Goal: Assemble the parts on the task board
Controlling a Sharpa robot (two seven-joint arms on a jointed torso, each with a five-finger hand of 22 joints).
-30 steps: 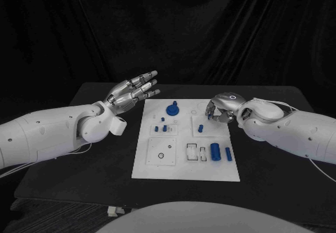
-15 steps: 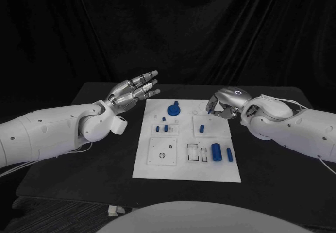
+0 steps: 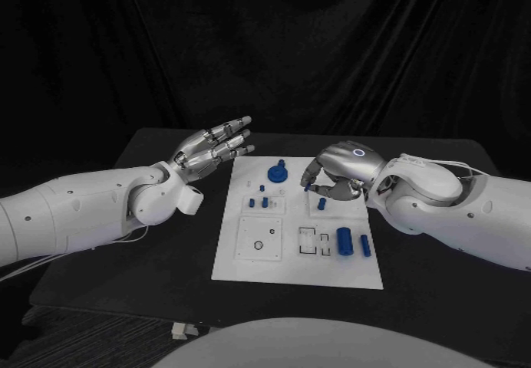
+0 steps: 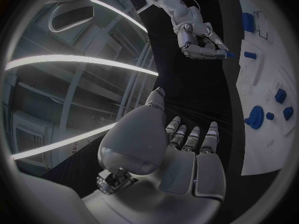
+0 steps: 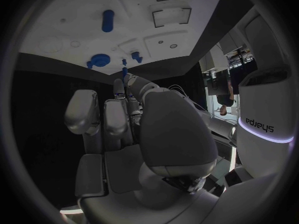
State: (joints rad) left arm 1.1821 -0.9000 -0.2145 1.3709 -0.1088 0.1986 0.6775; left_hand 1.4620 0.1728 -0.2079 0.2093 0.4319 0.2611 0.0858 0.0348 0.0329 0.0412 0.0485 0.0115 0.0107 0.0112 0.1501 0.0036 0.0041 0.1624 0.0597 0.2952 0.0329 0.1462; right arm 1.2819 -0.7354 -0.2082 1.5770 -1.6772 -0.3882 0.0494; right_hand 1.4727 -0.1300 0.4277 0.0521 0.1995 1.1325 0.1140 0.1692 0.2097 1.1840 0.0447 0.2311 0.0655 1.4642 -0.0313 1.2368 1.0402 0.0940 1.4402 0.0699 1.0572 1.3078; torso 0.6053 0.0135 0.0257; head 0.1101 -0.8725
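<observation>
The white task board (image 3: 290, 264) lies in the middle of the black table. On it stand a blue round knob (image 3: 277, 170), two small pegs (image 3: 257, 203), a short peg (image 3: 321, 204), a thick cylinder (image 3: 343, 240) and a thin pin (image 3: 363, 244). My right hand (image 3: 338, 176) hovers with curled fingers over the board's far right part. It pinches a small blue part (image 5: 124, 72) at its fingertips, also seen from the left wrist as the small blue part (image 4: 229, 55). My left hand (image 3: 216, 146) is raised beside the board's far left corner, fingers spread, holding nothing.
Empty recesses (image 3: 312, 239) and a square plate with a small ring (image 3: 257, 245) sit in the board's near half. Black table (image 3: 166, 253) surrounds the board on every side; a dark curtain hangs behind it.
My right hand has moved left and slightly nearer, further in over the board's far right part, still pinching the small blue part. My left hand has barely moved.
</observation>
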